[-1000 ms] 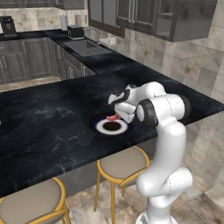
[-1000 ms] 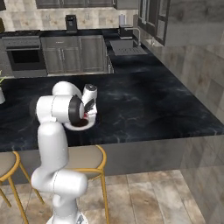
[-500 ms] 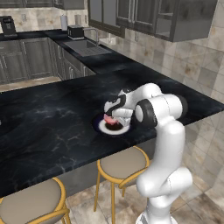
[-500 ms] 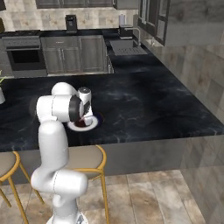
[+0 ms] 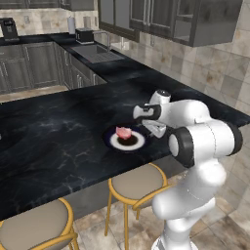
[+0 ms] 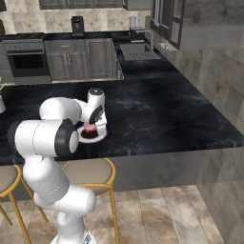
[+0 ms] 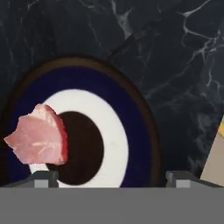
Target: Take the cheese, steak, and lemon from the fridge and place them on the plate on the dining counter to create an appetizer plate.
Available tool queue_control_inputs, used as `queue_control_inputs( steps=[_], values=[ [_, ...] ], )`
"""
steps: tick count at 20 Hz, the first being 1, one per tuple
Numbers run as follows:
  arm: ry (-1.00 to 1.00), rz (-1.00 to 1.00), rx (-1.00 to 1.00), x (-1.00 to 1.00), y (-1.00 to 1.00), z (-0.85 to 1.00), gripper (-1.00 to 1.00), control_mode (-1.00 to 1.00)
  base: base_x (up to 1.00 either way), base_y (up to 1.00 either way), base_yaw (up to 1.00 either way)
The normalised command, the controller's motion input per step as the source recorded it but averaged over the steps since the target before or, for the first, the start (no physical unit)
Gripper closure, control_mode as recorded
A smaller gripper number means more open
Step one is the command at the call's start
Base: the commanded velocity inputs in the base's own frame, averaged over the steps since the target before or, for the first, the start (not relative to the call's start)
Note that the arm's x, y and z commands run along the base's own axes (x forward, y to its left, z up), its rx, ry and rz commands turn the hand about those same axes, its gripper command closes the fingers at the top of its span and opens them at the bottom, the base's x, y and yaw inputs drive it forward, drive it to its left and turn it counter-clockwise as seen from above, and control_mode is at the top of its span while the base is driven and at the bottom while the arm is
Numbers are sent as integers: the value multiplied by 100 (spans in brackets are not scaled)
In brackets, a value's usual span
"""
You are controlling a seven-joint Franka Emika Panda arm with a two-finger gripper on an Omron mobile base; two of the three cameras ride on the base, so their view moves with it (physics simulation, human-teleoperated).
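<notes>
The jaws (image 7: pixel 106 178) stand wide apart and hold nothing, poised just over the plate (image 7: pixel 131 131). Below them, off to one side, the steak (image 7: pixel 38 134) lies on the plate, across its white ring and dark centre. Around the plate spreads the black worktop (image 5: pixel 58 132). By my reckoning one item of three is delivered; cheese and lemon remain to be fetched.
</notes>
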Motion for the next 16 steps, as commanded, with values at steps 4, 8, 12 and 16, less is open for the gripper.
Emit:
queue_control_inputs(
  steps=[4,8,12,16],
  values=[
    [0,0,-5,-100,-18,92,-100,-100,0,0,0],
    [0,0,-3,-100,0,77,-100,-100,0,0,0],
    [-5,7,-4,-100,0,79,-100,-100,0,0,0],
    [-21,25,-10,-100,-6,72,-100,-100,0,0,0]
  ],
)
